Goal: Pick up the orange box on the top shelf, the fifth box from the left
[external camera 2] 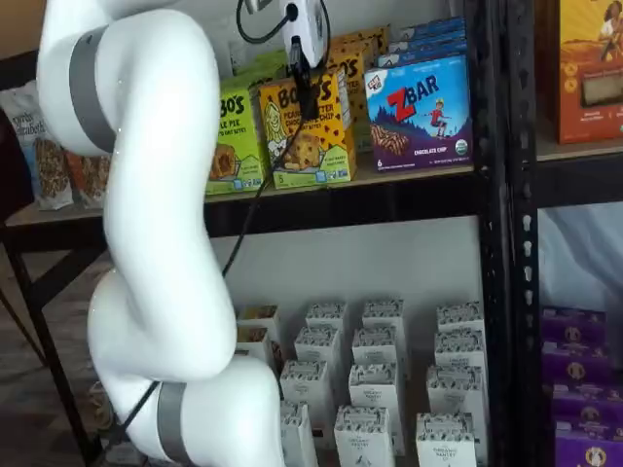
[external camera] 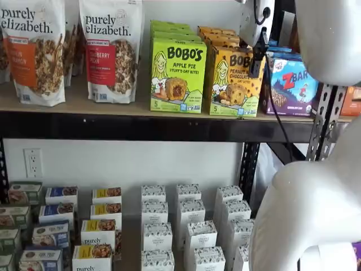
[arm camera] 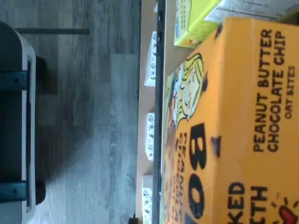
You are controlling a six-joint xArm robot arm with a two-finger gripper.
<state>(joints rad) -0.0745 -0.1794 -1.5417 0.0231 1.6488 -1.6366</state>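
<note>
The hand [external camera 2: 308,97] hangs in front of the orange box [external camera 2: 313,131] on the top shelf [external camera 2: 389,195]. A lime-green Bobo's box [external camera 2: 234,146] stands at one side, a ZBar box [external camera 2: 421,115] at the other.

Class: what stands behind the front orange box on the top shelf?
More orange cartons stand in a row behind the orange box; how many is hidden.

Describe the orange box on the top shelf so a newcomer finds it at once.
Start at the top shelf, the tan board with a black front rail. Go past the granola bags to the boxed snacks: the orange box stands between a lime-green Apple Pie box and a blue ZBar box. It is yellow-orange, like the cartons behind it, reading Peanut Butter Chocolate Chip.
</note>
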